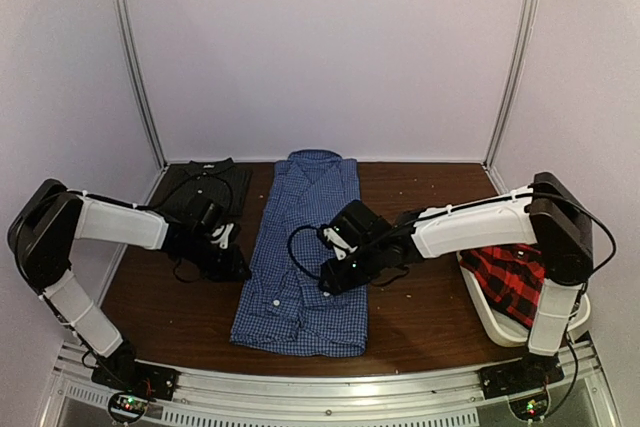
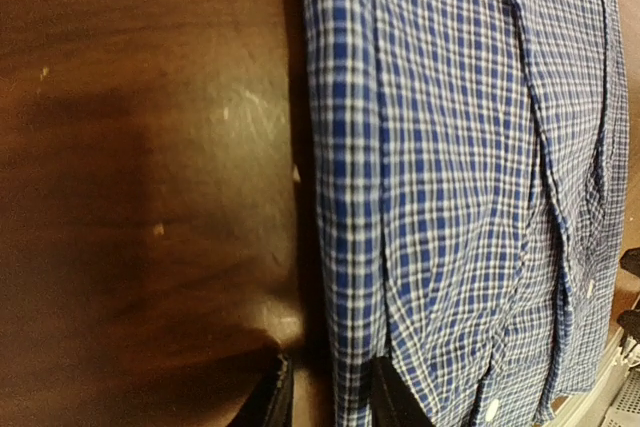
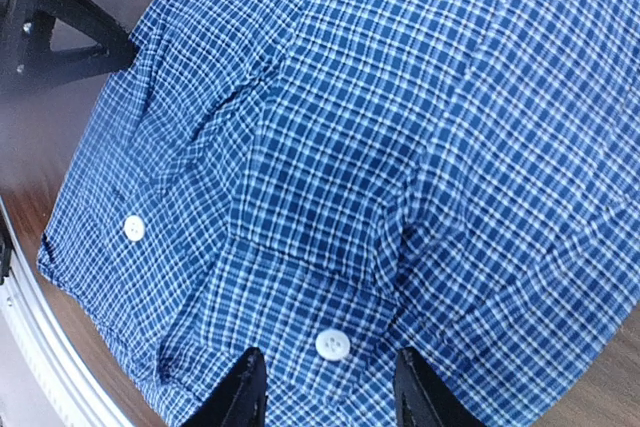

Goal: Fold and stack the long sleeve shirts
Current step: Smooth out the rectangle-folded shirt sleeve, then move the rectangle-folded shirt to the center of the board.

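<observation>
The blue gingham shirt (image 1: 303, 257) lies lengthwise in the middle of the table, sleeves folded in, collar at the far end. My left gripper (image 1: 236, 265) is open at the shirt's left edge; in the left wrist view (image 2: 330, 395) its jaws straddle that edge (image 2: 350, 247), one on the wood and one on the cloth. My right gripper (image 1: 330, 282) is open low over the shirt's lower right part; in the right wrist view (image 3: 325, 397) the cloth with a white button (image 3: 332, 344) lies between its jaws. The dark charcoal shirt (image 1: 200, 185) lies folded at the back left. The red-and-black plaid shirt (image 1: 512, 279) lies crumpled in the tub.
A white plastic tub (image 1: 487, 315) stands at the right, near the right arm's base. The brown table (image 1: 420, 307) ends at a metal rail along the near edge. White walls close in the back and sides.
</observation>
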`<state>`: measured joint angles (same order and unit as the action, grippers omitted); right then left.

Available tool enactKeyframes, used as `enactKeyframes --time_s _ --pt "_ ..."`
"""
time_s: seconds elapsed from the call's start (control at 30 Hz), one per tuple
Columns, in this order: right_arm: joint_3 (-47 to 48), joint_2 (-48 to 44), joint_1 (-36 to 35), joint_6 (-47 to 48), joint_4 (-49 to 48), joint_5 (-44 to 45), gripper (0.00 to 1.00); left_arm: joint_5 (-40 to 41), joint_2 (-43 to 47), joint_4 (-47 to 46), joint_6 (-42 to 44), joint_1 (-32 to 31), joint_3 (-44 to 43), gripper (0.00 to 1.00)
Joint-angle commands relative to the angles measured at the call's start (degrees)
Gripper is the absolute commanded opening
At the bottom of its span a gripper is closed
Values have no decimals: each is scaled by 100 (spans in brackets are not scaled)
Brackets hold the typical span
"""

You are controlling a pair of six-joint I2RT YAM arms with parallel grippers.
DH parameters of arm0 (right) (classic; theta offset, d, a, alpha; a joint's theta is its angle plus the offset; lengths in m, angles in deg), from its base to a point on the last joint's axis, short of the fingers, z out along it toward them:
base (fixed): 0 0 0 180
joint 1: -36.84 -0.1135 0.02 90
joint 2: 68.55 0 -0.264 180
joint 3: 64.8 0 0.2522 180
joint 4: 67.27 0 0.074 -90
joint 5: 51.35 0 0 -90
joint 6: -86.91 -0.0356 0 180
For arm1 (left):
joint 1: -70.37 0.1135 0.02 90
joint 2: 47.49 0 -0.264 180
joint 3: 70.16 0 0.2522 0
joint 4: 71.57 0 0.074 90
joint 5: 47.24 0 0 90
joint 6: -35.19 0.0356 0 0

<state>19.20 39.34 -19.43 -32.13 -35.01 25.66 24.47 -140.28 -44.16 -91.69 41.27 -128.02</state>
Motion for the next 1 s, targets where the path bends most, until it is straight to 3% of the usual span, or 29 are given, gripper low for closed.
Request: enactKeyframes --time_s 0.0,0.43,0.8,0.97 --pt "-522 -535 -16 -266 329 -14 45 20 377 66 -281 -231 257 28" --pt "-2355 -1791 41 -900 -146 -545 47 181 1104 403 -1014 -940 919 29" --pt "-3261 -1946 37 -1627 -1492 -1370 46 65 1750 688 -1455 -1463 1516 27" --pt "-3443 -1902 37 -1803 -1822 -1495 44 10 1919 668 -1582 -1566 1766 19"
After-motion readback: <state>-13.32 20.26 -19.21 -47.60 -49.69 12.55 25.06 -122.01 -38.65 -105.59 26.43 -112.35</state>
